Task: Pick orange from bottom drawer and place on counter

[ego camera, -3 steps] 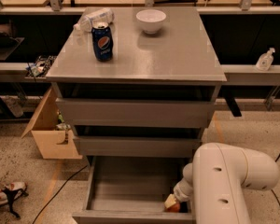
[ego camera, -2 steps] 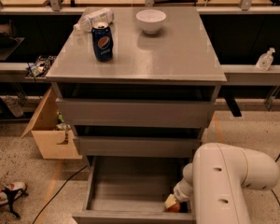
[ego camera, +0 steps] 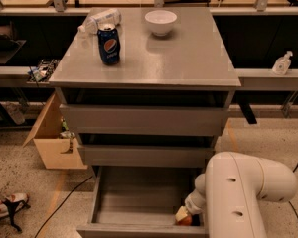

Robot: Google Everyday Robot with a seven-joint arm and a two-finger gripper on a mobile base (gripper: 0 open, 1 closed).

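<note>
Camera view: tool (ego camera: 183,213), orange (ego camera: 185,221) in bottom drawer (ego camera: 134,202).

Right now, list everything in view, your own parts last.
square grey counter: one, grey, centre.
blue soda can: one, blue, counter left.
round white bowl: one, white, counter rear.
clear plastic bottle: one, clear, lying counter rear-left.
upper grey drawers: two, grey, under counter.
shallow grey bottom drawer: one, grey, pulled open.
small round orange: one, orange, bottom drawer's front-right corner.
cardboard box: one, tan, floor left.
white robot arm: one, white, lower right.
gripper: one, pale, in bottom drawer by orange.
</note>
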